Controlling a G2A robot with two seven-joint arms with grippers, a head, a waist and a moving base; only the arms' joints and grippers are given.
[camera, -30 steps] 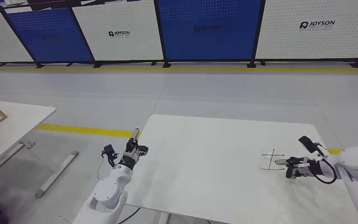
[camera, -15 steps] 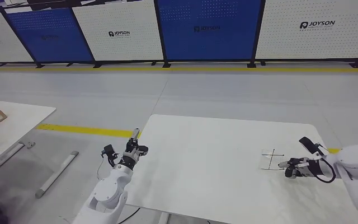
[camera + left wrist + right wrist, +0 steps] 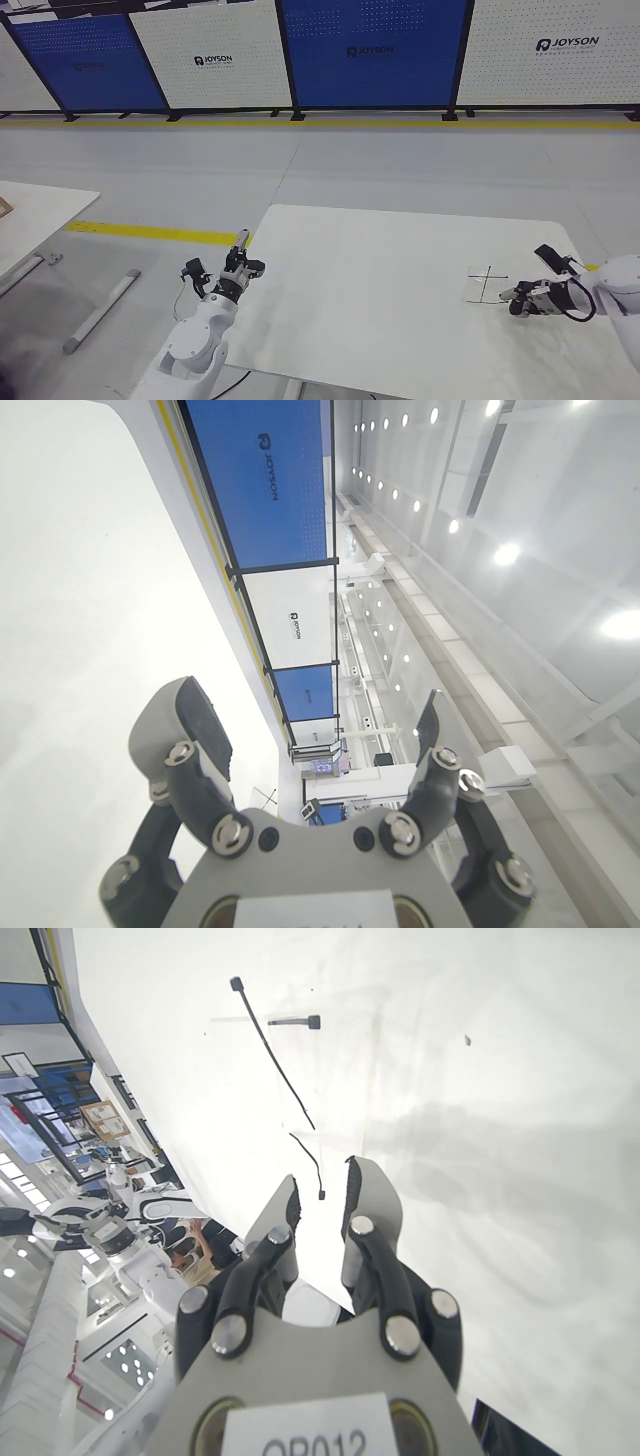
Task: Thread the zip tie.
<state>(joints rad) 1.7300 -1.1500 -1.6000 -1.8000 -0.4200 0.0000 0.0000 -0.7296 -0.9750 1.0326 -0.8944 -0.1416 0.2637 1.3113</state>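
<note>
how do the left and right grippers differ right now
The left gripper has its fingers spread wide; the right gripper leaves only a narrow gap. The left gripper sits at the table's edge on its own side, far from the zip ties; the right gripper is close beside them, with one tie's head showing in line with its gap. Both are open and clamp nothing.

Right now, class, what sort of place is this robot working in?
Probably an industrial hall or robot lab: pegboard partition panels, a yellow floor line, and high ceiling lights.
</note>
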